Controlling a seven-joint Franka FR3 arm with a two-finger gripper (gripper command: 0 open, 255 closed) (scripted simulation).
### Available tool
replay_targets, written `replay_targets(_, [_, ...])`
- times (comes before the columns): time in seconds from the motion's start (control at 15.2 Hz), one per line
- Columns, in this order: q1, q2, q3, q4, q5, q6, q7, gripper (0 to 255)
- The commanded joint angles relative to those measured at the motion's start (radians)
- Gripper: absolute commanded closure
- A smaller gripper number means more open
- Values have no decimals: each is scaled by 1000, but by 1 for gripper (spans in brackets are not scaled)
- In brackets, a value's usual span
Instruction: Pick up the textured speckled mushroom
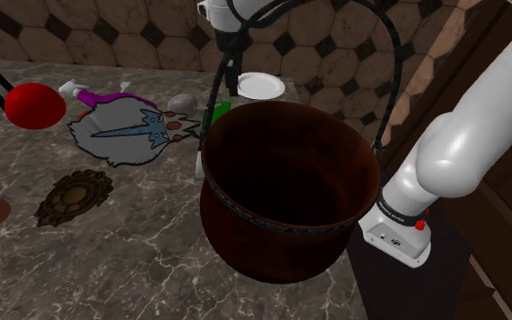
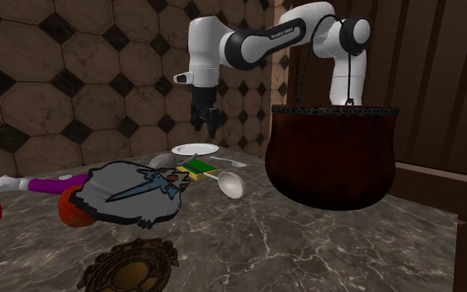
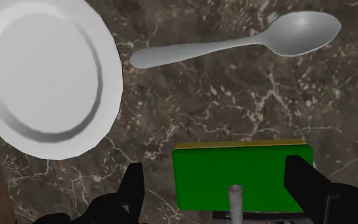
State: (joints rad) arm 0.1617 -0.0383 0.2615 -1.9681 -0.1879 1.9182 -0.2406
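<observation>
The mushroom (image 1: 183,101) looks like a small plain grey rounded lump on the marble table, between the flat wizard figure and the white plate. In the second exterior view the mushroom (image 2: 162,160) lies just left of the plate. My gripper (image 2: 209,124) hangs well above the table, over the plate and the sponge, to the right of the mushroom and clear of it. In the wrist view the gripper (image 3: 219,191) is open, fingers wide apart and holding nothing, with a green sponge (image 3: 242,175) below them. A small grey stub (image 3: 235,202) shows at the sponge's edge; I cannot tell what it is.
A large dark brown cauldron (image 1: 281,191) with a black handle stands close to the arm. Near the gripper lie a white plate (image 3: 44,76) and a grey spoon (image 3: 234,44). Farther off are a flat grey wizard figure (image 1: 122,132), a red ball (image 1: 34,105) and an ornate bronze piece (image 1: 72,195).
</observation>
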Motion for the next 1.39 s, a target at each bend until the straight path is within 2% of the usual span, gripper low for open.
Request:
replay_targets(0.0, [17,81,20,68,-37,4,-6,0])
replay_targets(0.26, [54,202,46,168,-100,7,-18,0])
replay_targets(0.86, [55,231,41,103,-120,96,9,0])
replay_targets(0.92, [54,229,41,100,-119,97,8,255])
replay_targets(1.32, [54,229,41,100,-119,98,8,255])
